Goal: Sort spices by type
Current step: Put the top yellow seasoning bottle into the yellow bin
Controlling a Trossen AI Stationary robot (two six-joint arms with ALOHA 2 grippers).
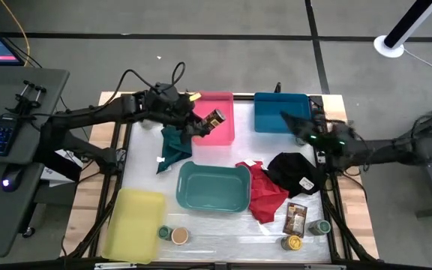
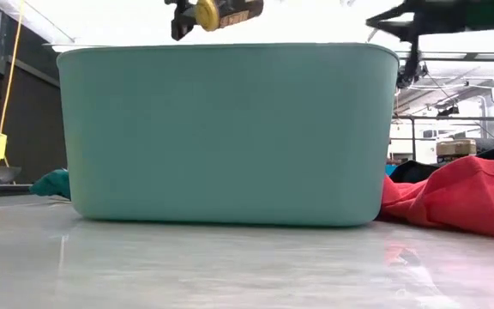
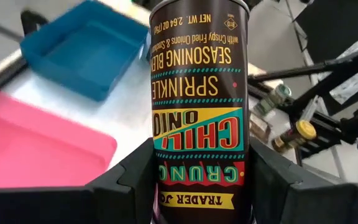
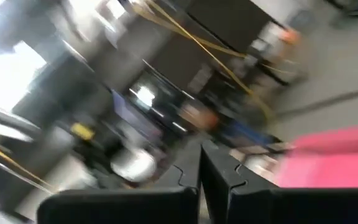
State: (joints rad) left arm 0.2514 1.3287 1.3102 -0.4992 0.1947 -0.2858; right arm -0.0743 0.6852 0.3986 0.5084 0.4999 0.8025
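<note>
My left gripper [image 1: 198, 122] is shut on a dark spice jar [image 1: 213, 118] with a yellow lid [image 2: 206, 13], held above the pink bin [image 1: 223, 131]. The jar's "Chili Onion Crunch" label fills the left wrist view [image 3: 197, 106]. My right gripper [image 1: 291, 124] is shut and empty, in the air by the blue bin [image 1: 282, 111]. Two jars [image 1: 172, 235] stand on the table at the front left. A yellow-lidded jar [image 1: 292, 242], a green-lidded jar [image 1: 322, 226] and a brown packet [image 1: 296, 219] rest on the table at the front right. My left gripper pinches the jar's round body between its two fingers [image 3: 126, 183], on the part of the label near the lid end [image 3: 197, 193]. The jar runs along the fingers and sticks out past them, base end [image 3: 199, 9] away. It lies roughly level, lifted clear above the pink bin.
A teal bin [image 1: 212, 204] stands mid-table and a yellow bin [image 1: 135, 225] at the front left. A dark green cloth [image 1: 175, 146] lies by the pink bin. A red cloth [image 1: 265, 191] and a black cloth [image 1: 295, 172] lie right of the teal bin.
</note>
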